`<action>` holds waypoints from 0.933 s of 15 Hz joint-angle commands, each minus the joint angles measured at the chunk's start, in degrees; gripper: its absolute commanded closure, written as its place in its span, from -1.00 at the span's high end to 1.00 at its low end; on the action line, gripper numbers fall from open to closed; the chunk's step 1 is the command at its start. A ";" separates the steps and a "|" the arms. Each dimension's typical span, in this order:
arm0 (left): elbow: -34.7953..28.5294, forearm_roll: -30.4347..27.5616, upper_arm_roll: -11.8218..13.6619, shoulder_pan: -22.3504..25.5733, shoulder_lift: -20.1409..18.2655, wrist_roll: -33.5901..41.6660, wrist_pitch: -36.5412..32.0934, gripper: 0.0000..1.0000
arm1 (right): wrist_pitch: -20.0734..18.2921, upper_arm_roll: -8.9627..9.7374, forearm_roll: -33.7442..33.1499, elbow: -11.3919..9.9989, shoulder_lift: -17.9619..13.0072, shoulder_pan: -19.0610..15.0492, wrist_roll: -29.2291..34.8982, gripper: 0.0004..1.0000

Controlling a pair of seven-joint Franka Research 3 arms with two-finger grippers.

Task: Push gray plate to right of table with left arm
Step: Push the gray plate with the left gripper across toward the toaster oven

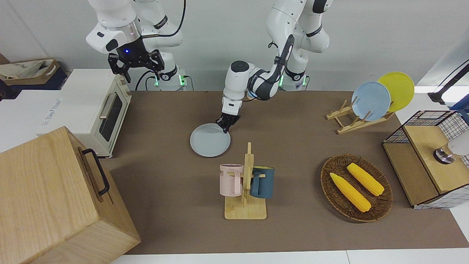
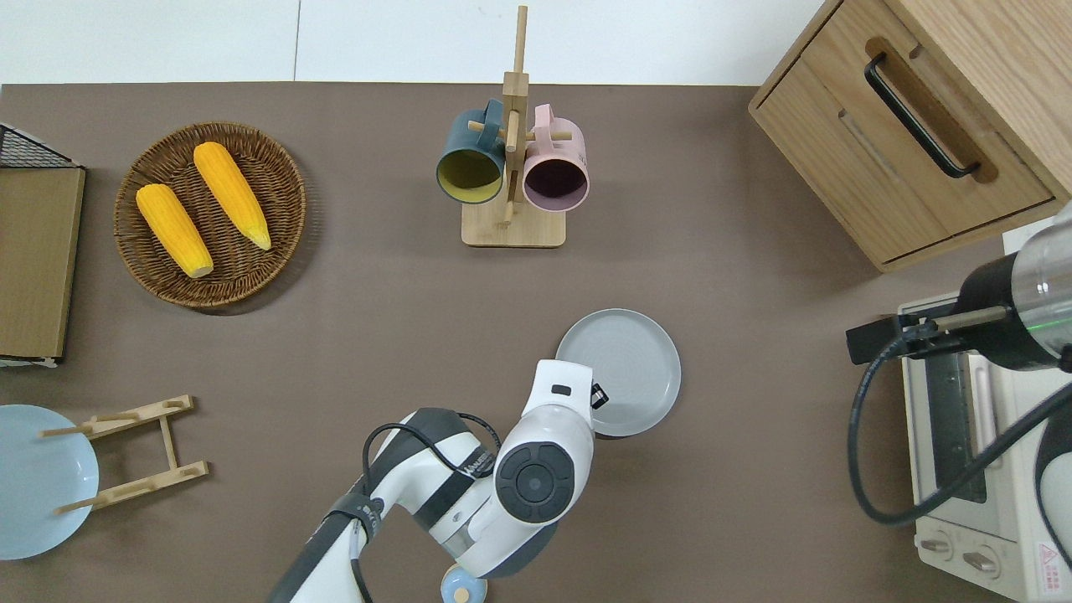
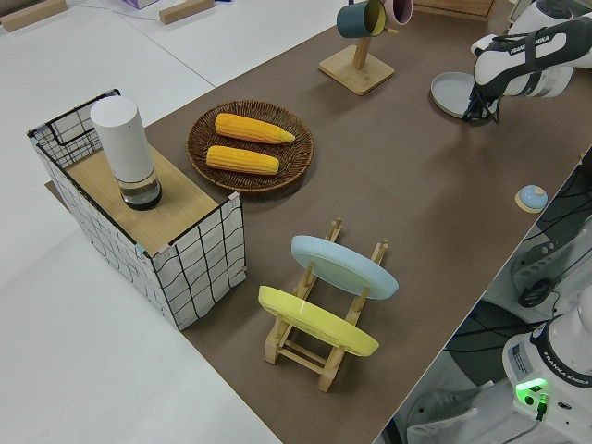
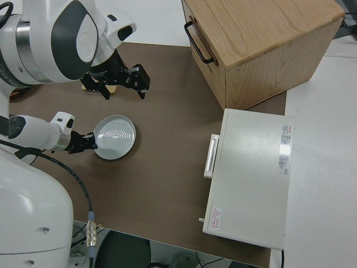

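The gray plate point(image 1: 209, 145) lies flat on the brown table point(image 1: 165, 110), nearer to the robots than the mug rack and a little toward the right arm's end. It also shows in the overhead view point(image 2: 626, 364) and the right side view point(image 4: 115, 135). My left gripper point(image 1: 224, 127) is shut, its tip down on the plate's rim on the side toward the left arm's end; it also shows from overhead point(image 2: 596, 395) and from the right side point(image 4: 92, 144). My right arm is parked, its gripper point(image 1: 142, 75) open.
A mug rack point(image 1: 245, 187) holds a pink and a dark teal mug. A toaster oven point(image 1: 99, 110) and a wooden cabinet point(image 1: 55, 198) stand at the right arm's end. A corn basket point(image 1: 357, 187), a plate rack point(image 1: 370, 101) and a wire crate point(image 1: 428, 157) stand at the left arm's end.
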 commanded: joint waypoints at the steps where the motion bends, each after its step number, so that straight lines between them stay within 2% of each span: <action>1: 9.27 2.40 0.70 -4.41 9.83 -4.98 -3.83 -1.00 | -0.83 0.77 0.59 0.46 -0.17 -1.15 0.14 0.97; 8: 13.76 6.71 0.88 -8.89 13.01 -12.63 -3.92 -1.00 | -0.83 0.77 0.59 0.46 -0.17 -1.15 0.05 0.97; 12: 15.07 6.62 0.97 -9.87 13.27 -13.08 -4.18 -1.00 | -0.83 0.86 0.59 0.46 -0.17 -1.15 0.14 0.97; 14: 17.53 6.62 0.97 -10.30 14.67 -13.16 -6.02 -1.00 | -0.83 0.77 0.59 0.46 -0.17 -1.15 0.14 0.97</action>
